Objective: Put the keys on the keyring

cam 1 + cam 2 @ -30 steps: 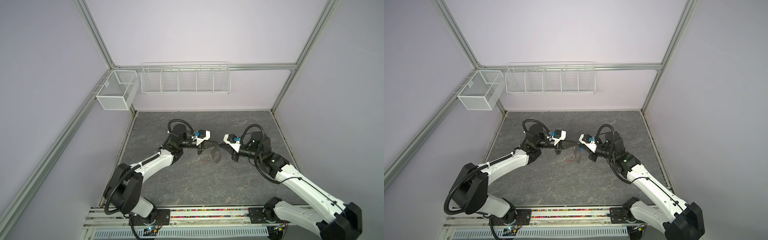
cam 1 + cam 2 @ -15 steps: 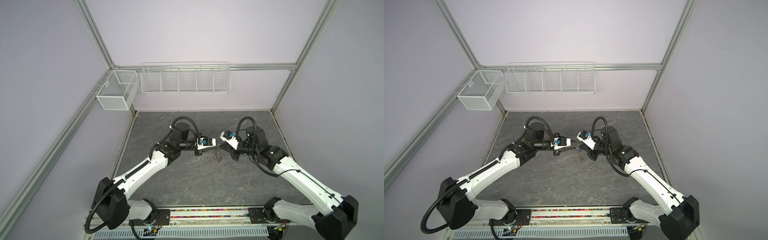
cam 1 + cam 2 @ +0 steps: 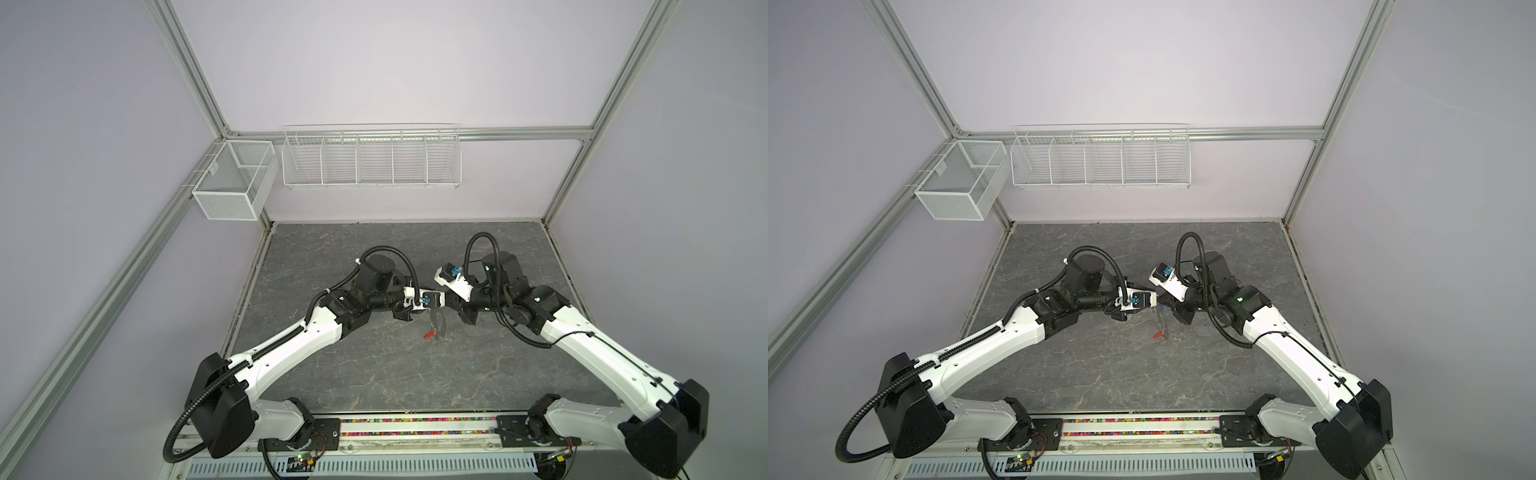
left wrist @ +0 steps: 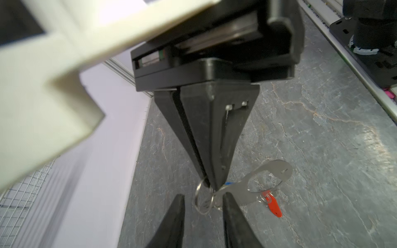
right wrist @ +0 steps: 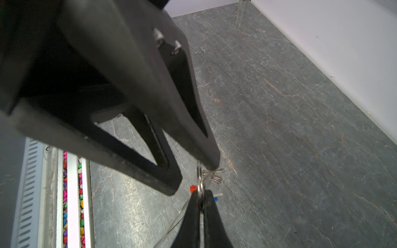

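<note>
The right end effector (image 5: 201,191) is closed tight on the thin wire ring (image 5: 200,182) of the keyring (image 4: 268,174). The flat grey holder hangs from it in the air, above the middle of the worktop (image 3: 374,374). The left end effector (image 4: 203,194) stands just beside it. Its fingers are narrowly apart with the ring between them, and they hold nothing.

The key with the red tag (image 4: 274,206) hangs at the lower edge of the holder. The blue tag (image 4: 228,184) is mostly hidden behind the right fingertips.

Around both arms the grey marbled surface lies bare up to the back wall and both side frames, so there is wide room on every side. Along the front edge runs a strip of coloured stones (image 5: 65,193). A long wire basket (image 3: 371,156) hangs on the back wall, well apart from the work. The tags are too small to read any writing.
</note>
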Tool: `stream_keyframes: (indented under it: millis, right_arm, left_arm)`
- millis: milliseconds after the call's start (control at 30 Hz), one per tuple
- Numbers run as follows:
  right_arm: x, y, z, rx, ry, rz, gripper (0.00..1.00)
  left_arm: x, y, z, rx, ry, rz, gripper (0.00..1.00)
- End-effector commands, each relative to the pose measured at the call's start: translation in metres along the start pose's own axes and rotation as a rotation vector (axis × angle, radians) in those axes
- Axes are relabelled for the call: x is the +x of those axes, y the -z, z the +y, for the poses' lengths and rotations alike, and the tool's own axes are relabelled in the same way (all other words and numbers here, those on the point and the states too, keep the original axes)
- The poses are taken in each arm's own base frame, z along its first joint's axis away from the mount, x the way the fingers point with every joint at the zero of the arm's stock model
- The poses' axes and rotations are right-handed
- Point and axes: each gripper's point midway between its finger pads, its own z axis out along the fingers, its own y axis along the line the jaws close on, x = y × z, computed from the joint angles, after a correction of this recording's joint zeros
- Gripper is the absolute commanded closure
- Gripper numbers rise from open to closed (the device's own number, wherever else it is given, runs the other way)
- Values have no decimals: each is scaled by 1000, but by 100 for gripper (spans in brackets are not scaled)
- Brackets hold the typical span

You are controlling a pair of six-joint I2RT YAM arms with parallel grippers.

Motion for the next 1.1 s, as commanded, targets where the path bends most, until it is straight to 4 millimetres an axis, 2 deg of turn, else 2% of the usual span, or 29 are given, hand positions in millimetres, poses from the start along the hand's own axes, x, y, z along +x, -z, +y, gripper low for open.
stream_keyframes:
  millis: [0,267,367,500,667,733,800,1067]
  right_arm:
    - [-11,3,2,-3,22,-12,93]
    - [-15,3,4,1,40,-19,93]
    - [-16,4,6,4,50,-20,93]
    - [-15,4,6,21,67,-15,93]
    - [-17,7,4,63,96,-31,93]
    - [-19,9,2,78,107,-41,93]
    - [-20,11,2,86,108,-53,92]
    - [2,15,-8,183,80,-28,64]
  left_arm:
    - [-8,3,9,-47,-40,-7,69]
    - [-3,-2,4,-24,-38,17,74]
    - [-1,-3,1,-12,-46,34,79]
    - [0,-4,-1,2,-43,38,92]
    - [5,-7,-7,38,-33,63,93]
    - [7,-8,-11,59,-31,70,100]
    - [8,-8,-15,82,-27,75,100]
    - [-10,-2,4,-15,105,-45,100]
